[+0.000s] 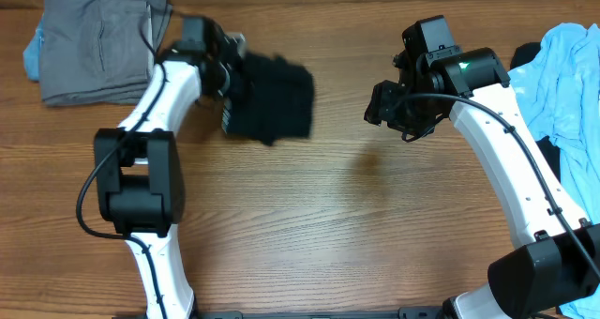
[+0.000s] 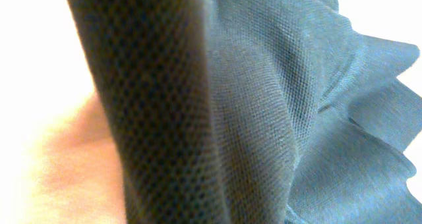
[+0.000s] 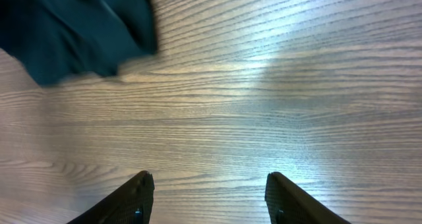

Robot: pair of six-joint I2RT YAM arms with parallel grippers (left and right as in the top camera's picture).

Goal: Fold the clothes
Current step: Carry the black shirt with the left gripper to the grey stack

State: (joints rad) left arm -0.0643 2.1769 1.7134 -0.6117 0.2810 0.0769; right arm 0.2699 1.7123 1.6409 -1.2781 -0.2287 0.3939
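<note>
Black shirt [image 1: 274, 98] sits bunched at the left gripper [image 1: 227, 75], which is clamped on the cloth toward the far left of the table [image 1: 328, 225]; in the left wrist view dark knit fills the frame and hides the fingers. Right gripper [image 3: 208, 184] hovers over bare wood to the shirt's right, its fingers [image 3: 135, 197] spread with nothing between them, and a corner of the shirt shows at the upper left of its view. Grey folded garments [image 1: 94, 47] lie at the far left corner beside the left arm; a light blue garment [image 1: 567, 75] is heaped at the right edge
</note>
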